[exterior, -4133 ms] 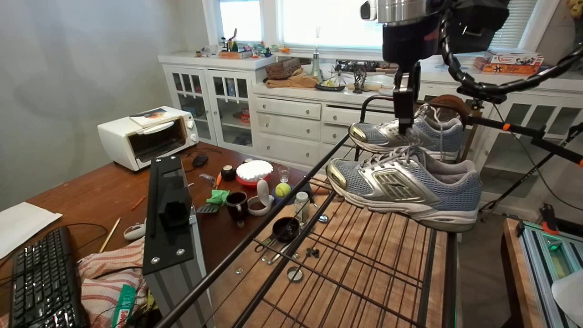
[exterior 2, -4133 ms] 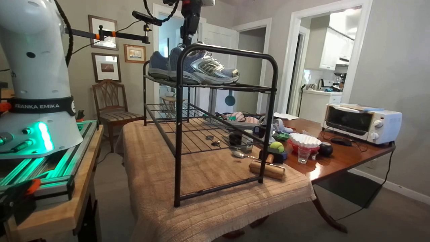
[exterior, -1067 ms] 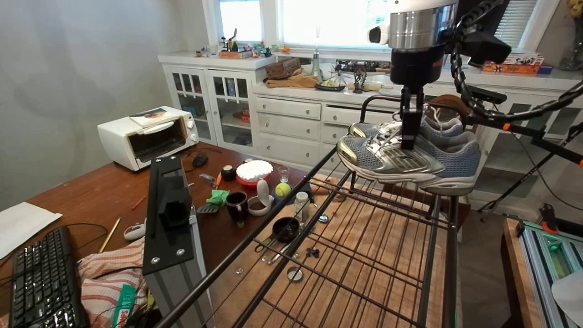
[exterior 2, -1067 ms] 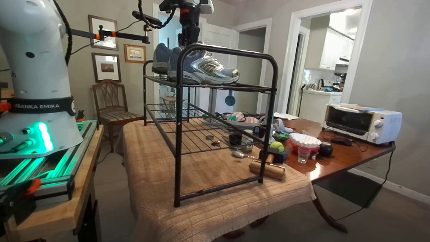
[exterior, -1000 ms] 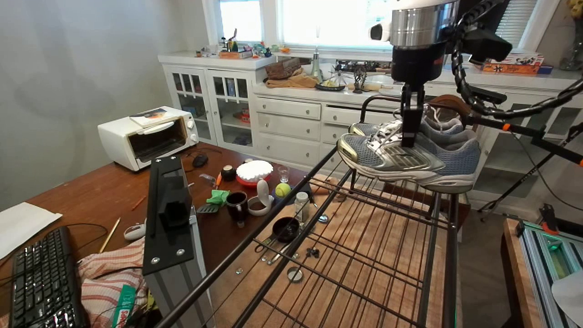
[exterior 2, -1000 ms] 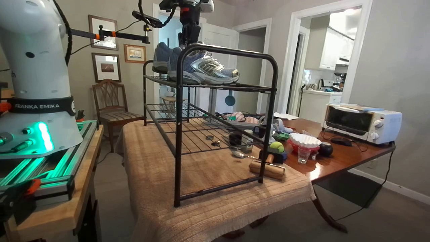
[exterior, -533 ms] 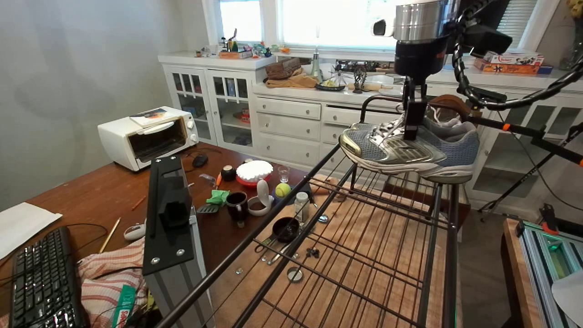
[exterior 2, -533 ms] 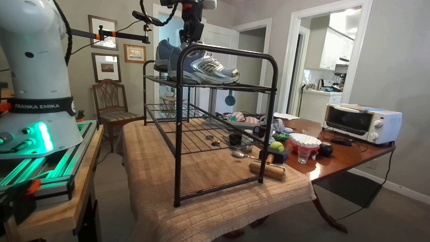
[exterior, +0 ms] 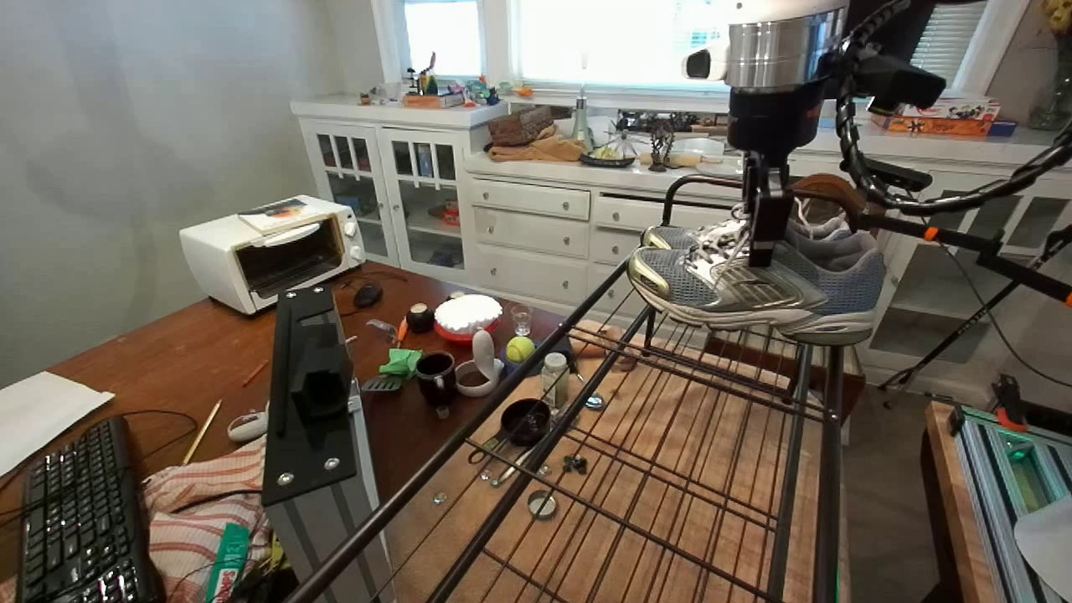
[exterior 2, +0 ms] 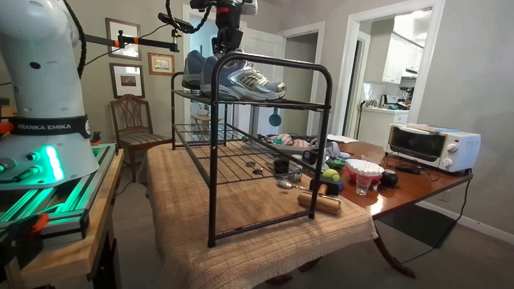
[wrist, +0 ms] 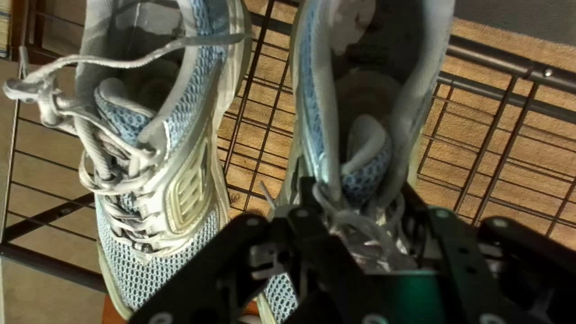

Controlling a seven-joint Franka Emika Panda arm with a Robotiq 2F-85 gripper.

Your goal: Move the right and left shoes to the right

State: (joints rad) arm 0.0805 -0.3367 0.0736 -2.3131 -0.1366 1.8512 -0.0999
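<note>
The grey-and-silver shoes are on the black wire rack [exterior 2: 213, 172]. My gripper [exterior: 762, 251] is partly open around the laces and tongue area of the near shoe [exterior: 745, 297]. In the wrist view the fingers [wrist: 360, 191] straddle this shoe [wrist: 315, 112], with white laces between them. The other shoe [exterior: 670, 238] stands close behind, partly hidden; in the wrist view it lies to the left [wrist: 189, 135]. In an exterior view the other shoe [exterior 2: 249, 82] is nearer the rack's end hoop, with the held shoe [exterior 2: 193, 70] behind it. I cannot tell whether the held sole touches the shelf.
The rack's end hoop [exterior 2: 277, 60] rises beside the other shoe. A brown towel [exterior 2: 257, 245] lies under the rack. Beside it on the table are a mug [exterior: 435, 381], a tennis ball [exterior: 520, 349], a red bowl and a white toaster oven [exterior: 272, 251].
Over about four seconds the near shoe has risen and shifted along the rack, toward the other shoe. In the last half second my gripper and this shoe have dropped slightly. The other shoe stays put.
</note>
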